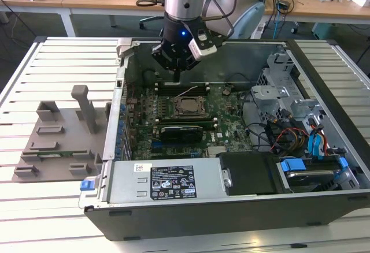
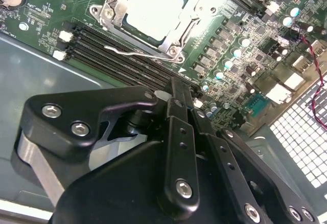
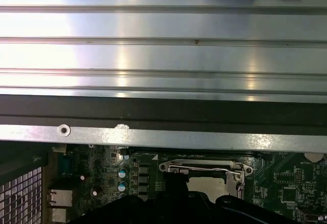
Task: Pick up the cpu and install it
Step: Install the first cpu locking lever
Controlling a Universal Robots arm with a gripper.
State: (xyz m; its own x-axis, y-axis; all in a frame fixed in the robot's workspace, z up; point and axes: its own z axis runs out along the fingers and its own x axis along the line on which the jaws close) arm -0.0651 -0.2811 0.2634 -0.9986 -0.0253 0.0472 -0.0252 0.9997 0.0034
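The cpu [image 2: 153,9], a flat square chip with a pale silver-grey top, lies inside the metal-edged socket frame [image 2: 176,32] on the green motherboard. It is also seen in the exterior view, cpu [image 1: 186,106], and in the first wrist view, cpu [image 3: 207,187]. My gripper [image 1: 177,75] hangs inside the open computer case, just behind the socket and above the memory slots [image 1: 182,88]. Its black fingers [image 2: 178,93] are shut together with nothing between them.
The case's rear wall [image 1: 243,56] stands close behind the gripper. A long black card [image 1: 181,133] lies in front of the socket. The power supply [image 1: 167,181] and drive cage [image 1: 312,155] fill the near side. A grey fixture plate [image 1: 63,137] sits on the exterior view's left.
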